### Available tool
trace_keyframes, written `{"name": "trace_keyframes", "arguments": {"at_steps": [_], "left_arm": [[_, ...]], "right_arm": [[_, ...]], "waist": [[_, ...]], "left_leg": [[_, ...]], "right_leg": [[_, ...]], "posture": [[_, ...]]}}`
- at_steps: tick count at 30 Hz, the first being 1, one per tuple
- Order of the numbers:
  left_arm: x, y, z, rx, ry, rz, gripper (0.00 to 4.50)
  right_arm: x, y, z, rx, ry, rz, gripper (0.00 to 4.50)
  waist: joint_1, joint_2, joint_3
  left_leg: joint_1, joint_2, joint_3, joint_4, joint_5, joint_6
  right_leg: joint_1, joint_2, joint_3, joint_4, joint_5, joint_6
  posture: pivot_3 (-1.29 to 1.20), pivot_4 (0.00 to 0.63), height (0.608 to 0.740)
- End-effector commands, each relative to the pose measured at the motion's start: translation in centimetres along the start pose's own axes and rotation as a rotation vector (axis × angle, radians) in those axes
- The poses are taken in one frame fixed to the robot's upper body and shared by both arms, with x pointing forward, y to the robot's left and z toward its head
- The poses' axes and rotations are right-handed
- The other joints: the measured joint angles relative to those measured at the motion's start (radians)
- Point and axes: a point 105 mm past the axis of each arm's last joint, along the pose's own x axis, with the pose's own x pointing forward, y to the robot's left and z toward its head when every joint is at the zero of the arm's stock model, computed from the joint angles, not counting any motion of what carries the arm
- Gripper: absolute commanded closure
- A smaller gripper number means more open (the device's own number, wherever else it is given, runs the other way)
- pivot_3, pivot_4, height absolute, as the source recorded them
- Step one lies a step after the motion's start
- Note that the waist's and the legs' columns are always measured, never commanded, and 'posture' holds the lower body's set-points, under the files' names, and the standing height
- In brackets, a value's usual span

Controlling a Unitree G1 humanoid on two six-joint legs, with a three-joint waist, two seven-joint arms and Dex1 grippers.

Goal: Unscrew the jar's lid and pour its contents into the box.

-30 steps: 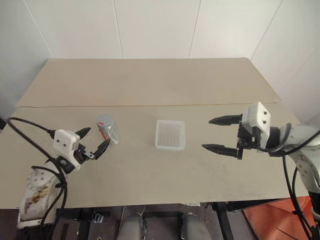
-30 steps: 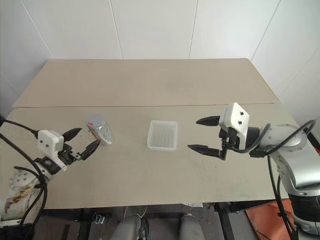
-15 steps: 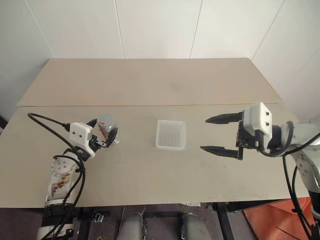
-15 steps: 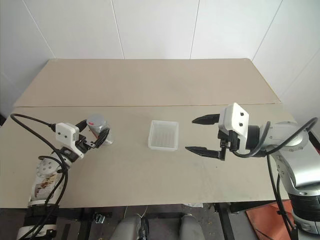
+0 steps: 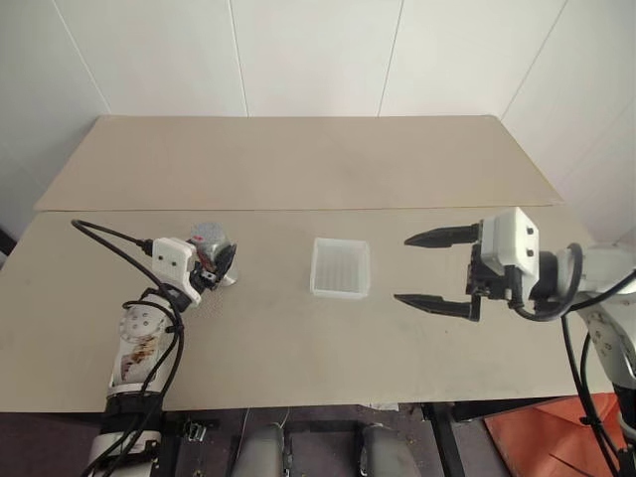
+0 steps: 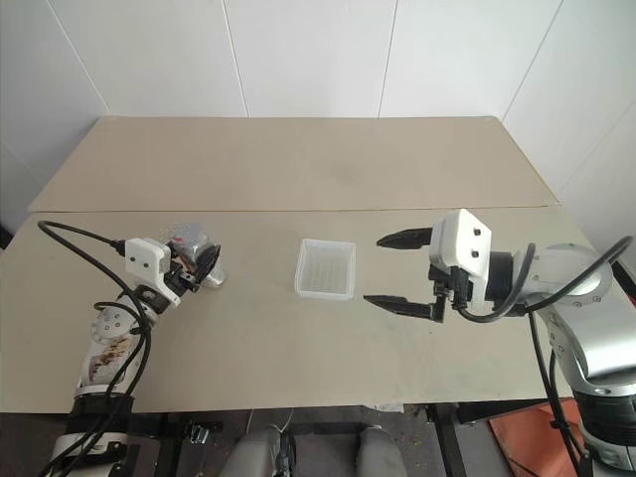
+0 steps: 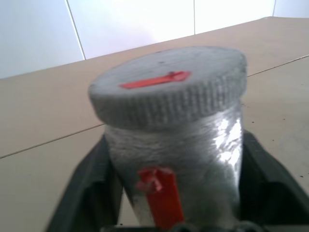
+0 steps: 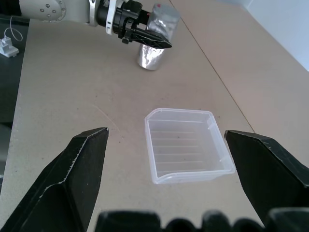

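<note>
Left wrist view: the left gripper [image 5: 214, 266] is clamping the small silver cylindrical jar [image 7: 176, 166], one black finger [image 7: 89, 186] pressing each side of its body, just under the cap.
Jar, place: it is standing upright on the beige tabletop [image 5: 298, 169], sitting between the left jaws, with the red stripe facing back toward the wrist.
Lid: the round grey ribbed screw cap [image 7: 166, 84] with a red mark on top is sitting on the jar, above the fingers and free of them.
Handling, jar: it is looking light, stiff and smooth-walled, so it is likely slipping or spinning under twist unless squeezed firmly around the body.
Handling, lid: the ribbed edge is offering the best purchase; taking it across its width from above seems right.
Contents: they cannot be made out through the wall.
Box: the shallow translucent-white plastic tray [image 8: 186, 145] is lying between the two grippers, just ahead of the right one, apart from both.
Right gripper [image 5: 433, 270]: it is hovering with its jaws spread wide, holding nothing.
</note>
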Motion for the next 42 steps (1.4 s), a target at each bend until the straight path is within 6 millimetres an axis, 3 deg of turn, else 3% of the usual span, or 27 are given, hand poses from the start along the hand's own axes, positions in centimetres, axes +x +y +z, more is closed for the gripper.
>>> {"name": "trace_keyframes", "arguments": {"at_steps": [1, 5, 10, 13, 16, 20, 25, 38, 42], "left_arm": [[-0.3, -0.8, 1.8, 0.009, -0.039, -0.016, 2.53], [-0.3, -1.7, 4.1, 0.002, -0.049, -0.112, 2.53], [-0.8, -3.0, 8.7, -0.055, -0.041, -0.503, 2.53], [-1.7, -3.8, 10.6, -0.066, -0.027, -0.746, 2.53], [-1.3, -4.9, 11.7, -0.116, -0.041, -0.91, 2.53], [0.6, -7.3, 11.8, -0.119, -0.09, -1.022, 2.53], [2.4, -9.0, 12.1, -0.122, -0.175, -1.091, 2.53], [3.4, -9.4, 12.4, -0.114, -0.235, -1.112, 2.53], [3.3, -9.3, 12.5, -0.109, -0.244, -1.105, 2.53]], "right_arm": [[0.2, 0.0, 1.7, -0.073, -0.051, -0.018, 0.0], [1.2, -0.1, 2.6, -0.074, -0.107, -0.015, 0.0], [4.0, -0.5, 5.8, -0.011, -0.286, 0.034, 0.0], [5.5, -1.5, 7.3, 0.053, -0.347, 0.054, 0.0], [7.1, -2.4, 9.0, 0.11, -0.38, 0.06, 0.0], [8.8, -3.1, 10.4, 0.2, -0.387, 0.072, 0.0], [10.4, -3.6, 9.9, 0.237, -0.332, 0.033, 0.0], [11.3, -3.6, 9.1, 0.25, -0.301, 0.021, 0.0], [11.8, -3.5, 8.3, 0.267, -0.279, 0.032, 0.9]], "waist": [[-0.003, 0.0, 0.0], [-0.003, 0.0, 0.0], [-0.01, 0.0, 0.0], [-0.015, 0.0, 0.0], [-0.015, 0.0, 0.001], [-0.008, 0.0, 0.001], [-0.009, 0.0, 0.001], [-0.023, 0.0, 0.001], [-0.023, 0.0, 0.001]], "left_leg": [[0.0, 0.0, 0.0, 0.0, 0.0, 0.0], [0.0, 0.001, 0.0, 0.0, 0.0, 0.0], [0.0, 0.002, 0.0, 0.001, 0.001, -0.001], [0.001, 0.002, 0.0, 0.0, 0.001, -0.001], [0.0, 0.0, 0.0, 0.0, 0.001, -0.001], [-0.001, -0.001, 0.0, 0.0, 0.001, -0.001], [-0.006, -0.002, 0.001, 0.001, 0.001, 0.0], [-0.008, -0.002, -0.003, 0.001, 0.0, 0.0], [-0.008, -0.002, -0.003, 0.001, 0.0, 0.0]], "right_leg": [[0.0, 0.0, 0.0, 0.0, 0.0, 0.0], [0.0, 0.0, 0.0, 0.001, 0.0, 0.0], [-0.001, 0.002, 0.0, 0.001, 0.0, -0.001], [-0.001, 0.002, 0.0, 0.001, 0.0, -0.001], [-0.001, 0.002, 0.0, 0.001, 0.0, -0.001], [-0.001, 0.002, -0.002, 0.001, 0.0, -0.001], [-0.002, 0.003, -0.005, 0.002, 0.001, 0.0], [-0.004, 0.003, -0.005, 0.002, 0.001, 0.0], [-0.004, 0.003, -0.005, 0.002, 0.001, 0.001]], "posture": [[0.0, 0.15, 0.74], [0.0, 0.15, 0.74], [0.0, 0.15, 0.74], [0.0, 0.15, 0.74], [0.0, 0.15, 0.74], [0.0, 0.15, 0.74], [0.0, 0.15, 0.74], [0.0, 0.15, 0.74], [0.0, 0.15, 0.74]]}}
